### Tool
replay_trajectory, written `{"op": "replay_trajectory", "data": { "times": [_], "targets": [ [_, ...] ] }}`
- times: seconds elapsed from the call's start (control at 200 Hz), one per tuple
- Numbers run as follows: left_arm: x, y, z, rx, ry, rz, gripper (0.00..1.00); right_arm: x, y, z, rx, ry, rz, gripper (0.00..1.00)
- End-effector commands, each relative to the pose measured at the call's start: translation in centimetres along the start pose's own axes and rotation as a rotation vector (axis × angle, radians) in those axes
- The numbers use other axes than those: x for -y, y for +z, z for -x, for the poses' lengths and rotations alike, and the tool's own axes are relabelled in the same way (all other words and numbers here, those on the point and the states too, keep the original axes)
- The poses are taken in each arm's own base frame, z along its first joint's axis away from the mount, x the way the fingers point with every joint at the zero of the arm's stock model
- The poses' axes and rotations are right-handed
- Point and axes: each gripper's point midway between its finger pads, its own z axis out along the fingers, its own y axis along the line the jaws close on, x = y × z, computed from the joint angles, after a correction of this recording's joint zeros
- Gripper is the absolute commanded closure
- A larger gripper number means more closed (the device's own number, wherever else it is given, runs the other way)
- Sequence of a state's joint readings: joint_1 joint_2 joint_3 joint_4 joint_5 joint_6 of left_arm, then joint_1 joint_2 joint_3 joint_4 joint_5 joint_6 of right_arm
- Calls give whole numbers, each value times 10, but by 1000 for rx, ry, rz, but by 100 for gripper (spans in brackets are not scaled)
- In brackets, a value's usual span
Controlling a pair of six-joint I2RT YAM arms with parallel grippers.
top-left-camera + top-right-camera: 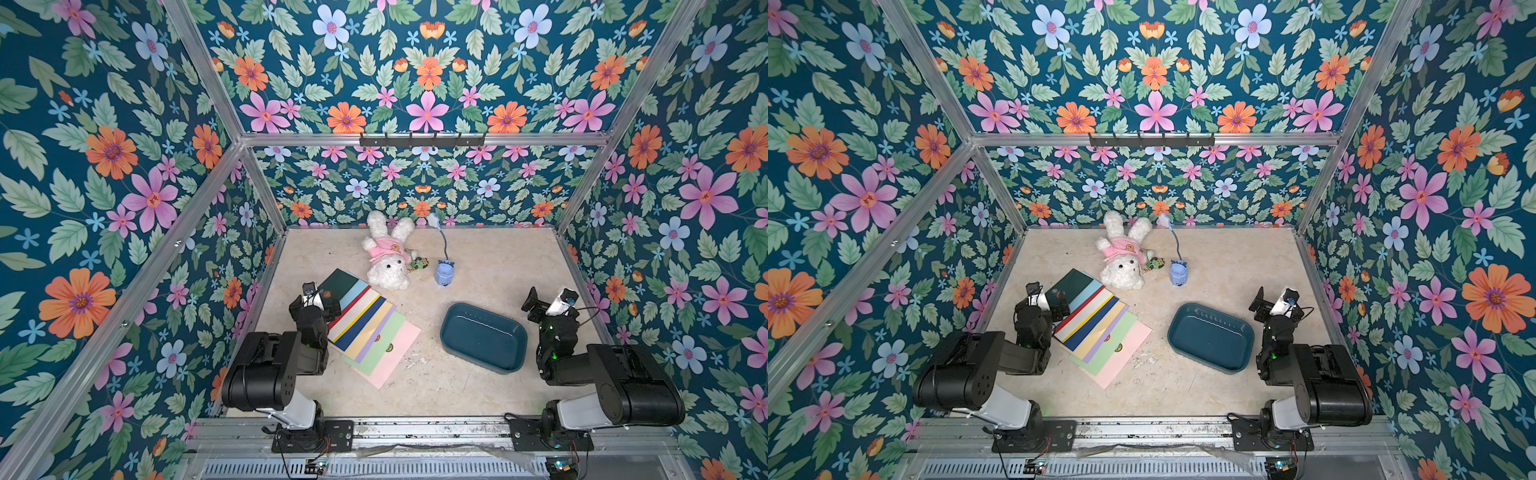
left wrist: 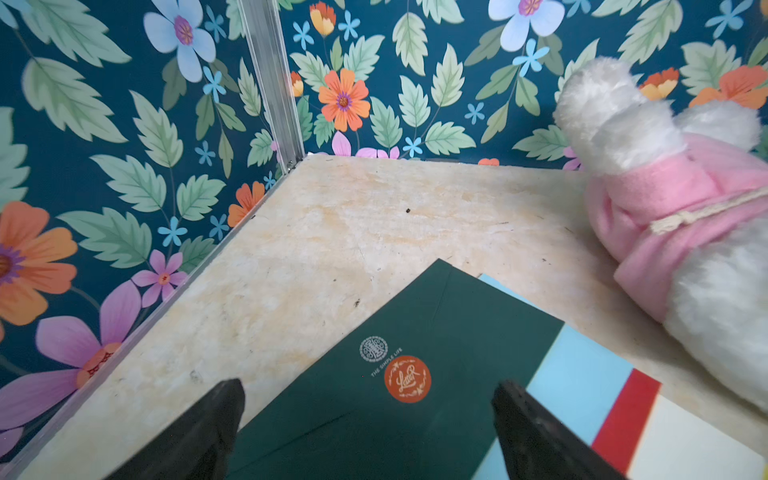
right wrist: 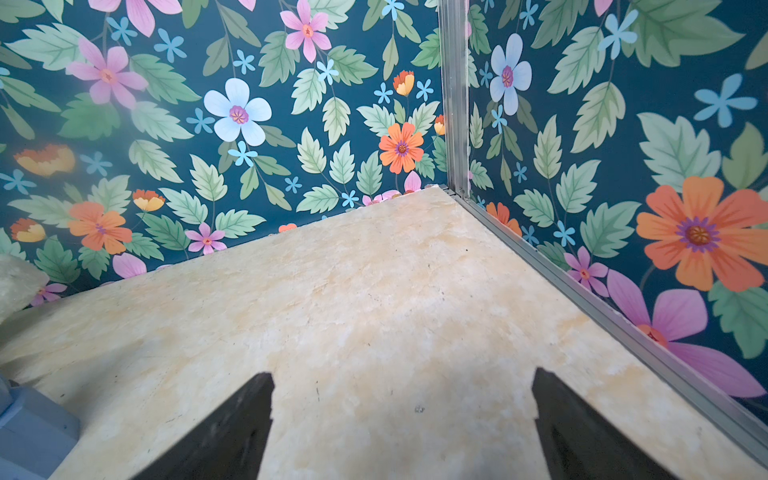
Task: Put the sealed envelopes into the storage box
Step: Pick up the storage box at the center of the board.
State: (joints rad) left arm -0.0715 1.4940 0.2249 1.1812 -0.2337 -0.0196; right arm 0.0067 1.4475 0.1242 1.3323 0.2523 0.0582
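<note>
Left fingers (image 2: 208, 432) spread above sealed envelopes (image 1: 374, 332); storage box (image 1: 482, 338) nearby

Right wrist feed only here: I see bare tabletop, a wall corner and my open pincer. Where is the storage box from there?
Observer: The storage box is out of your frame, nearer the robot's base than the right pincer and toward the middle of the table.
Operator: And the envelopes?
Observer: The sealed envelopes lie fanned in one overlapping row beside the box, on the robot's left side.
Operator: Is the left pincer holding one?
Observer: No. The left pincer is open over the dark green envelope at the far end of the fan.
</note>
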Motion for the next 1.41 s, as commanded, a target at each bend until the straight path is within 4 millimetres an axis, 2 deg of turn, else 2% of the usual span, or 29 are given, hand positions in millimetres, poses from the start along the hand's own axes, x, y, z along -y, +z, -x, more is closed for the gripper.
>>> {"op": "replay_trajectory", "data": {
  "times": [0.0, 0.065, 0.115, 0.155, 0.22, 0.265, 0.345, 0.44, 0.545, 0.61, 0.695, 0.835, 0.94, 1.02, 1.1, 1.21, 1.4],
  "targets": [
    [-13, -12, 37, 88, -11, 102, 0, 7, 1, 16, 28, 20, -62, 1],
    [-14, -18, 55, 100, -96, 137, 0, 8, 7, 31, -21, 28, -105, 1],
    [-15, -20, 66, 91, -215, 150, 0, 18, 8, 57, 12, 162, -195, 1],
    [-15, -18, 72, 66, -285, 157, 0, 23, 7, 70, 12, 263, -240, 1],
    [-10, -13, 86, 18, -331, 146, 0, 8, 7, 89, -22, 302, -168, 1],
    [-9, -11, 87, -45, -374, 163, 0, 0, 4, 99, -40, 333, -130, 1],
    [-14, -12, 92, -122, -431, 220, 0, -11, -3, 98, -115, 370, -79, 1],
    [-21, -22, 102, -191, -429, 267, 0, -17, -14, 81, -262, 382, -71, 3],
    [0, -34, 122, -203, -443, 109, 2, -29, -28, 54, -450, 411, -37, 15],
    [13, -41, 129, -219, -421, 13, 4, -31, -37, 33, -563, 420, -49, 17],
    [25, -48, 123, -282, -387, -58, 5, -28, -50, 3, -694, 429, -87, 20],
    [42, -56, 105, -399, -345, -154, 8, -40, -71, -42, -864, 389, -86, 25],
    [48, -60, 97, -432, -331, -187, 10, -47, -82, -66, -935, 347, -99, 32],
    [50, -61, 96, -438, -334, -203, 10, -49, -91, -83, -991, 339, -105, 33],
    [53, -62, 95, -445, -329, -216, 11, -46, -99, -97, -1034, 334, -127, 34],
    [53, -63, 93, -458, -321, -216, 13, -45, -106, -106, -1063, 313, -118, 37],
    [56, -63, 92, -467, -314, -229, 14, -57, -109, -113, -1118, 286, -45, 64]
  ]
}}
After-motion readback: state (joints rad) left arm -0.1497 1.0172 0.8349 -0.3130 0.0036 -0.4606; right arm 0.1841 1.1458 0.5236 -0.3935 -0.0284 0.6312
